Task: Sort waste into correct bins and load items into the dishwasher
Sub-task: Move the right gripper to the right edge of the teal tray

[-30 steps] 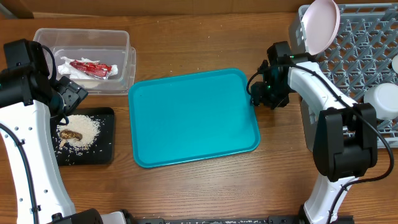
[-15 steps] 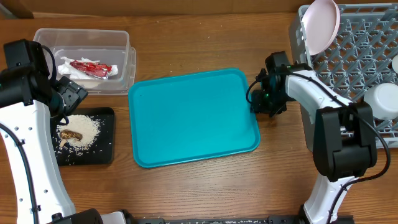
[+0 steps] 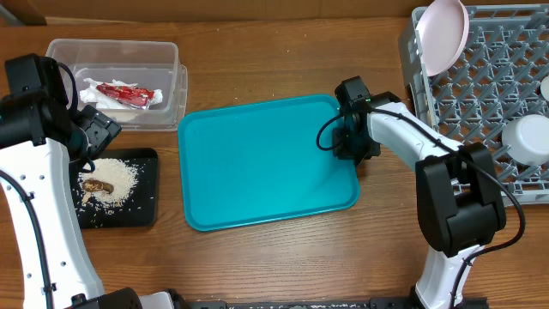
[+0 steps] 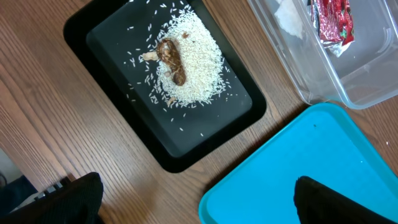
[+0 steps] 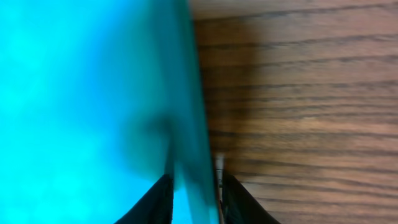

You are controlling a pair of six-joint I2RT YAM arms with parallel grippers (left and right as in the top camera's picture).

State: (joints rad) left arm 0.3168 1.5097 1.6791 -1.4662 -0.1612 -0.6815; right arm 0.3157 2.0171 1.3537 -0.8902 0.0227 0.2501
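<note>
The clear tub [image 3: 111,44] at the back left holds crumpled white napkins [image 3: 93,96] and a red wrapper [image 3: 127,93]. In front of it, the black tray [image 3: 146,202] carries a heap of rice [image 3: 118,177] and a brown lump [image 3: 97,185]. The grey dish rack [image 3: 489,94] at the back right has a plate [image 3: 443,34] standing upright and a white dish [image 3: 525,137]. My right gripper [image 3: 347,144] is at the teal tray's [image 3: 257,163] right edge, fingers closed either side of the rim [image 5: 186,93]. My left gripper [image 4: 199,199] hangs open above the black tray's corner, holding nothing.
The teal serving tray fills the middle of the wooden table and carries nothing. In the left wrist view its corner [image 4: 298,155] lies close to the black tray [image 4: 112,99] and the tub [image 4: 323,87]. Cardboard [image 3: 21,10] shows at the back left.
My right gripper has lowered slightly at the teal tray's right edge, and its jaws have narrowed around the rim. The left arm has not moved.
</note>
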